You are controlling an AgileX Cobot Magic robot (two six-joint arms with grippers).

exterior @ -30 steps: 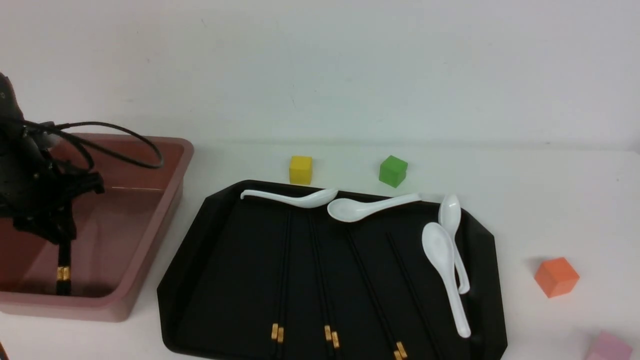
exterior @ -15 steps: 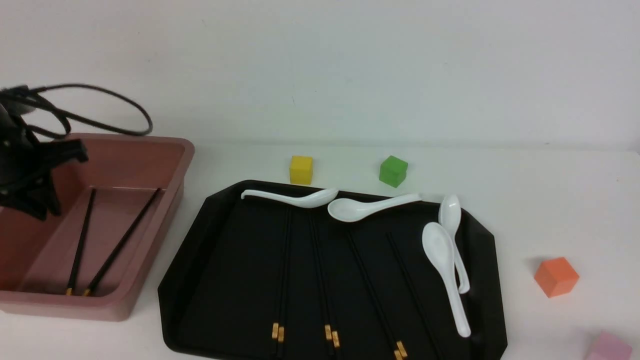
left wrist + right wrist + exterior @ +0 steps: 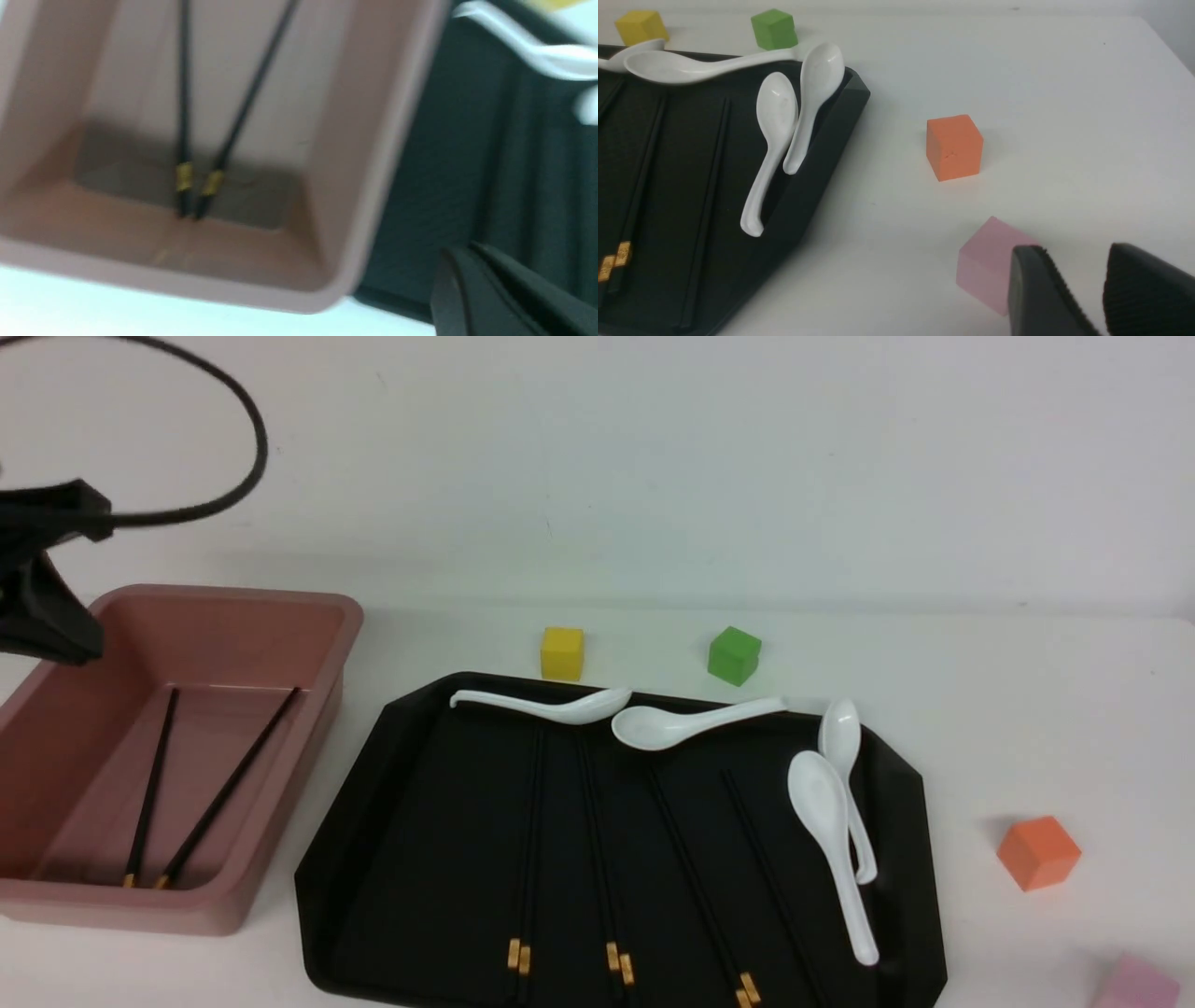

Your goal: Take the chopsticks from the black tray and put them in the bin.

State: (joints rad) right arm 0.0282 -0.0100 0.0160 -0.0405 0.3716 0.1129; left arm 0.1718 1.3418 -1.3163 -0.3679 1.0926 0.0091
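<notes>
A pair of chopsticks (image 3: 149, 784) lies on the floor of the pink bin (image 3: 345, 616) at the left, gold bands toward me; the left wrist view shows this pair (image 3: 184, 116) too. Several more chopsticks (image 3: 527, 840) lie lengthwise on the black tray (image 3: 439, 803). My left gripper (image 3: 61, 635) hangs above the bin's far left side, shut and empty; its fingers (image 3: 460, 249) press together. My right gripper (image 3: 1071, 249) is open over the bare table right of the tray, outside the front view.
Several white spoons (image 3: 826, 812) lie along the tray's far and right sides. A yellow block (image 3: 561, 652) and a green block (image 3: 734, 655) stand behind the tray. An orange block (image 3: 1038, 852) and a pink block (image 3: 985, 261) sit to its right, the pink one beside my right gripper.
My left gripper let go of the chopsticks low inside the bin; they now lie on its floor. The gripper rose up and away and closed. The tray's contents have not moved.
</notes>
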